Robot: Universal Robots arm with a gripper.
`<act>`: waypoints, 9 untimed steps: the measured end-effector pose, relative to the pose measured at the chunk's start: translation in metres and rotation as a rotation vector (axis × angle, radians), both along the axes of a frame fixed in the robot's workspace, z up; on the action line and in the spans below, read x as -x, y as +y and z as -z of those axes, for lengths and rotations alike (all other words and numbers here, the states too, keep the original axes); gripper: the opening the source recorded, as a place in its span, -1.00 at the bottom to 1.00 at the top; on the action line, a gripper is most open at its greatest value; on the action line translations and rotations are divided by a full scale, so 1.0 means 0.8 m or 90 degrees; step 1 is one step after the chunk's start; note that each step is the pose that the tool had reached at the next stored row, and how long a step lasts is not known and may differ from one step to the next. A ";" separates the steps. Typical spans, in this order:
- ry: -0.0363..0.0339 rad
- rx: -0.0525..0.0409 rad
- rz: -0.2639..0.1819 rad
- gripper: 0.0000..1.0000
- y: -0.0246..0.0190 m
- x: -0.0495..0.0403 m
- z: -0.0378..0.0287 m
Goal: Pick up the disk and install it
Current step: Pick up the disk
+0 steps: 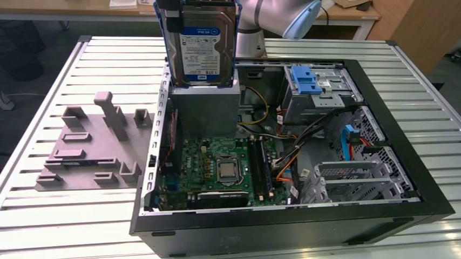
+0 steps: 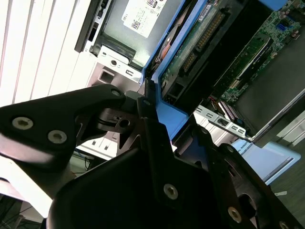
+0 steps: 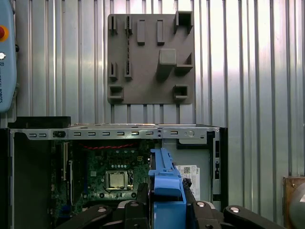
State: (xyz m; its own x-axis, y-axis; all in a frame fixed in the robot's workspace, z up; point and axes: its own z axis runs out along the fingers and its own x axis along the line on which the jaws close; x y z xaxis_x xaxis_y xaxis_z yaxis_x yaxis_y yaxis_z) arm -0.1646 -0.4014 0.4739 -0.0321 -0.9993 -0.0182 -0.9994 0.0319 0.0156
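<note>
1. Far on the exterior view's left: dark floor (image 1: 21, 48), then the edge of a pale slatted metal table (image 1: 65, 75) spanning the whole scene.
2. On the table's left part: a grey fixture plate (image 1: 90, 148) with raised blocks and slots, lying flat just beside the case.
3. Next along: an open black computer case (image 1: 288, 229) lying on its side, green motherboard (image 1: 219, 167) facing up, large grey power-supply box (image 1: 204, 110) at the back corner.
4. Over that box: the disk (image 1: 202, 48), hanging upright in the air, well apart from the drive cage. Silver body, blue-and-white label turned to the exterior camera, blue plastic carrier frame along its edges.
5. At the disk's upper end: the gripper (image 3: 167, 193), clamped on the blue carrier from both sides, black fingers (image 2: 151, 138) pressed against the frame in the second wrist view.
6. Right of the disk: the pale arm (image 1: 284, 16) with a blue joint cap.
7. Further right inside the case: a metal drive cage (image 1: 324, 91) carrying a blue latch (image 1: 308, 81), with orange and blue cables below.
8. Behind the table's far right corner: wooden furniture (image 1: 425, 27).
</note>
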 end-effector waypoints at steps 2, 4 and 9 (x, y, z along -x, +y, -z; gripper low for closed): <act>0.0000 0.0000 0.000 -0.27 0.0000 0.000 0.0000; 0.0000 0.0000 0.000 -0.27 -0.0001 0.000 0.0000; 0.0000 0.0000 0.000 -0.27 -0.0002 0.000 0.0000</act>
